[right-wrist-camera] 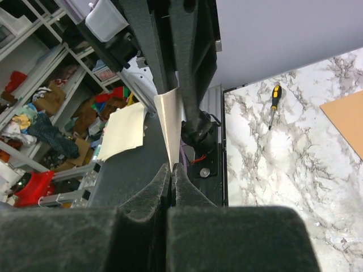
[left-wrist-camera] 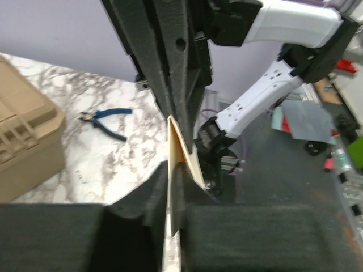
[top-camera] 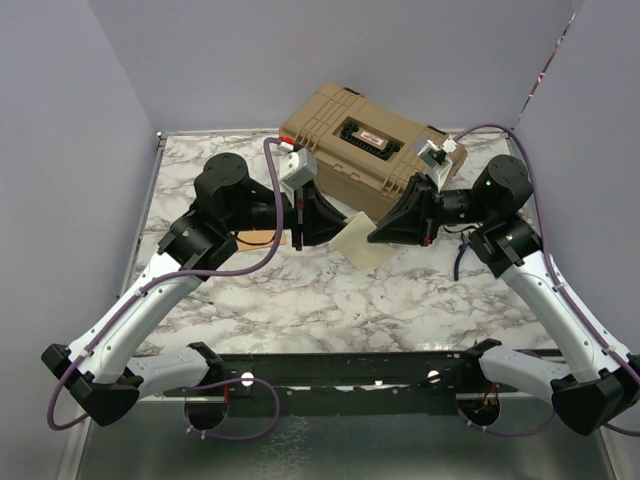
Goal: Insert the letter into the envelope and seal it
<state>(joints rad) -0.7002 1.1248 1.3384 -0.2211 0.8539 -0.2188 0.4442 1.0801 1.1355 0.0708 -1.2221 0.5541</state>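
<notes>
The letter (top-camera: 362, 246), a pale sheet, hangs in the air above the middle of the table, held from both sides. My left gripper (top-camera: 335, 226) is shut on its left edge; the sheet shows edge-on between the fingers in the left wrist view (left-wrist-camera: 182, 148). My right gripper (top-camera: 379, 232) is shut on its right edge, and the sheet rises from the pinched tips in the right wrist view (right-wrist-camera: 170, 119). The orange-brown envelope (top-camera: 258, 237) lies flat on the table behind my left arm, mostly hidden by it. One corner of it shows in the right wrist view (right-wrist-camera: 347, 122).
A tan hard case (top-camera: 358, 140) stands at the back centre, right behind both grippers. Blue-handled pliers (left-wrist-camera: 105, 120) lie on the marble near the right arm. A yellow-and-black screwdriver (right-wrist-camera: 274, 100) lies on the left side of the table.
</notes>
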